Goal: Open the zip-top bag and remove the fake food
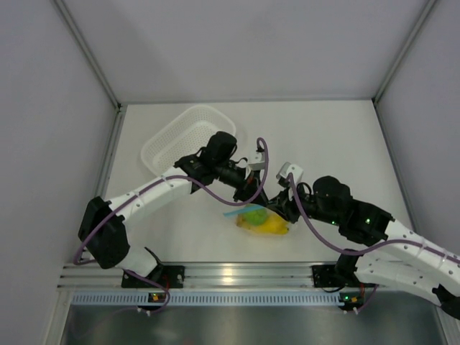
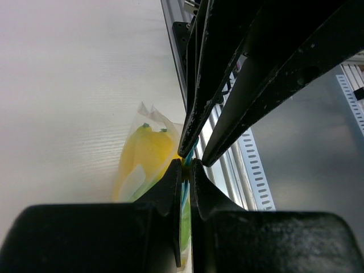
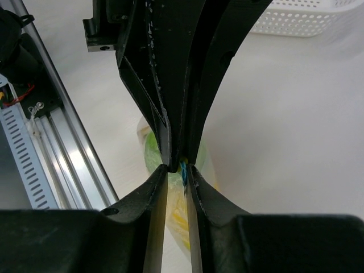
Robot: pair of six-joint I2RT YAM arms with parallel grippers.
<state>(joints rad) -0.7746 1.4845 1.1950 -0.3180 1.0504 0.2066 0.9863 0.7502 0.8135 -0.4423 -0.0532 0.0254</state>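
Note:
The zip-top bag (image 1: 264, 224) hangs over the white table near the front middle. Through its clear film I see the fake food: a yellow banana bunch (image 1: 273, 228) and a green fruit (image 1: 253, 215). Both grippers meet tip to tip just above the bag. In the left wrist view my left gripper (image 2: 185, 165) is shut on the bag's light blue zip strip (image 2: 184, 196), with the yellow fruit (image 2: 145, 151) behind it. My right gripper (image 3: 177, 169) has its jaws drawn close on the bag's edge, with the blue strip (image 3: 183, 169) against one finger.
A white perforated basket (image 1: 183, 136) stands at the back left, behind the left arm, and also shows in the right wrist view (image 3: 307, 17). The aluminium rail (image 1: 230, 274) runs along the near edge, close to the bag. Grey walls enclose the table.

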